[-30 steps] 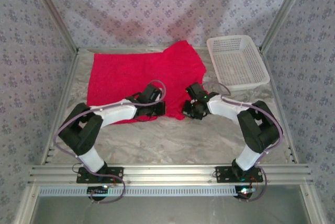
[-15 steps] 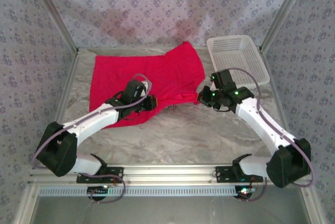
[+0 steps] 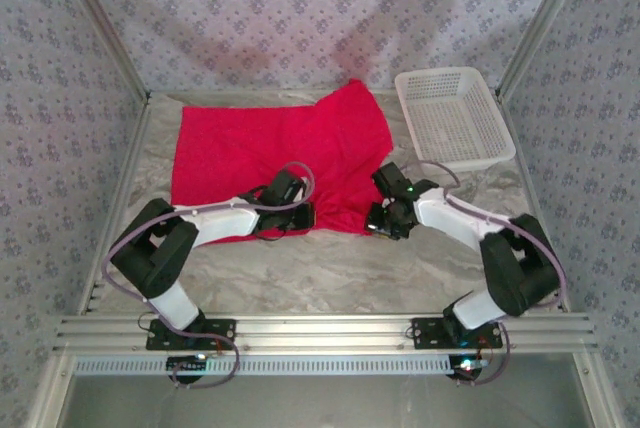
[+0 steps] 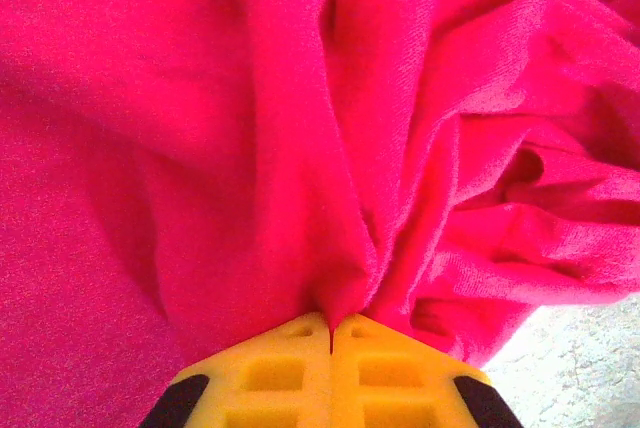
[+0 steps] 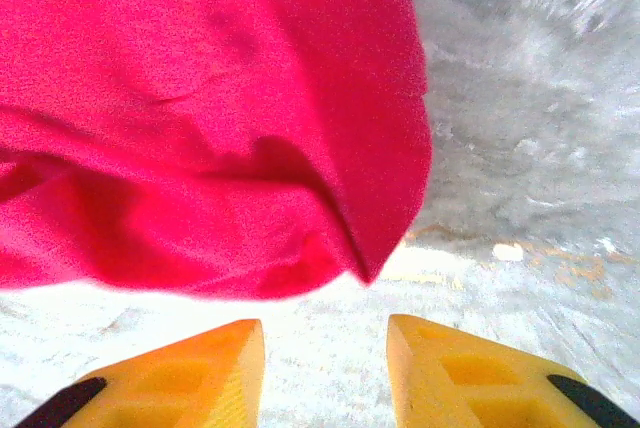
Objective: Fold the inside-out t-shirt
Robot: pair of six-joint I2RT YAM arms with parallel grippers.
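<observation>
Along the t-shirt's (image 3: 270, 143) side nearest the worktop's (image 3: 330, 268) near edge, your left pincer (image 4: 330, 323) is clamped on cloth; bring the right pincer (image 5: 325, 338) (jaws apart) onto the loose corner.

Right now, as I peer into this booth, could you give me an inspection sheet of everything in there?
Surface: marbled grey table; no spills seen.
Job's things: red t-shirt spread at the back left, its near edge bunched and creased.
Clutter: white lattice basket at the back right, beside the shirt, with nothing inside.
Grippers: left gripper shut, pinching a fold of the shirt; right gripper open, with the shirt's edge just ahead of its fingers, not between them.
Cables: a purplish cable loops along each arm; nothing seen snagged.
Surroundings: patterned walls on three sides, metal rail at the near edge.
</observation>
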